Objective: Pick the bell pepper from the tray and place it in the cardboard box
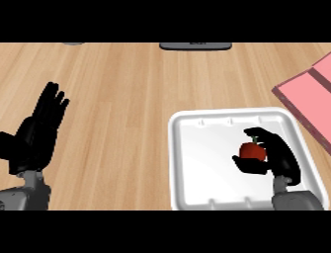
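Red bell pepper [252, 151] (green stem up) shows within the white tray [204, 148]; the pink cardboard box [315, 105] stands open just beside.

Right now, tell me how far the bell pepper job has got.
Done: the right hand has its fingers curled round the red bell pepper. In hand: the pepper is over the white tray; whether it is lifted clear I cannot tell. Left: carry it to the pink box at the right and release. The left hand rests open at the left.
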Controlling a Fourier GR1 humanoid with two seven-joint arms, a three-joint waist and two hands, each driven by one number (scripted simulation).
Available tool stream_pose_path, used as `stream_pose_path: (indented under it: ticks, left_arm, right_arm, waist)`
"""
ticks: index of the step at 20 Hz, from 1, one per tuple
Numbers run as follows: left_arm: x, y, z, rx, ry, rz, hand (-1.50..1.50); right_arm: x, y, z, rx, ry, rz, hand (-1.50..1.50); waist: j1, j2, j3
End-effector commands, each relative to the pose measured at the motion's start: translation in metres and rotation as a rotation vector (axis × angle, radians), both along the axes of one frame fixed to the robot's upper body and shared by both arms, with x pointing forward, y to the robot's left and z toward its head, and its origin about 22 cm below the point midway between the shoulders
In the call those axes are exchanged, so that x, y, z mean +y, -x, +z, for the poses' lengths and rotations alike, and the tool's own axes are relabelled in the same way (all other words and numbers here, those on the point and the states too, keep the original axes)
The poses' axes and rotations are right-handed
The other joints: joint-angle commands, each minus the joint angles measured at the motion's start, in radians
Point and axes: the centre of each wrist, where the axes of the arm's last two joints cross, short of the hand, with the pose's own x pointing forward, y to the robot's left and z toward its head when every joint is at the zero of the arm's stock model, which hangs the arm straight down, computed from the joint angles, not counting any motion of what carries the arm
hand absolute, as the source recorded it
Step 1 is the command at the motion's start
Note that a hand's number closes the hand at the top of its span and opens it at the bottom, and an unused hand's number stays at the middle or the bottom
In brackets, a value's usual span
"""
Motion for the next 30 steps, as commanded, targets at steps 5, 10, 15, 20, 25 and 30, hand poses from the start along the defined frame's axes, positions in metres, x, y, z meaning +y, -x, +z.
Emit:
stream_pose_path:
  ticks: [5,10,15,20,25,30]
  left_arm:
    - [0.019,0.017,0.016,0.004,-0.001,-0.011,0.00]
    - [-0.005,0.005,0.004,-0.004,0.007,-0.012,0.00]
    - [0.001,0.006,-0.002,0.015,-0.012,-0.018,0.00]
    - [-0.003,-0.002,0.001,0.010,-0.004,-0.009,0.00]
    - [0.001,0.004,0.009,-0.002,0.002,0.008,0.00]
    - [0.010,0.006,0.002,0.026,0.000,-0.001,0.00]
  right_arm:
    - [-0.020,0.005,0.001,-0.057,0.126,0.059,1.50]
    - [0.044,0.011,0.017,-0.131,0.248,0.465,1.50]
    - [0.105,0.050,0.018,-0.252,0.348,0.914,1.50]
    - [0.110,0.076,0.045,-0.419,0.399,0.967,1.50]
    - [0.107,0.112,0.099,-0.502,0.465,1.017,1.50]
    - [0.095,0.113,0.149,-0.654,0.261,0.781,1.50]
  waist:
    - [0.001,0.000,0.000]
    - [0.013,-0.005,-0.001]
    - [0.015,-0.008,-0.001]
    - [-0.008,-0.003,0.000]
    - [-0.009,-0.005,0.000]
    - [-0.010,-0.004,0.000]
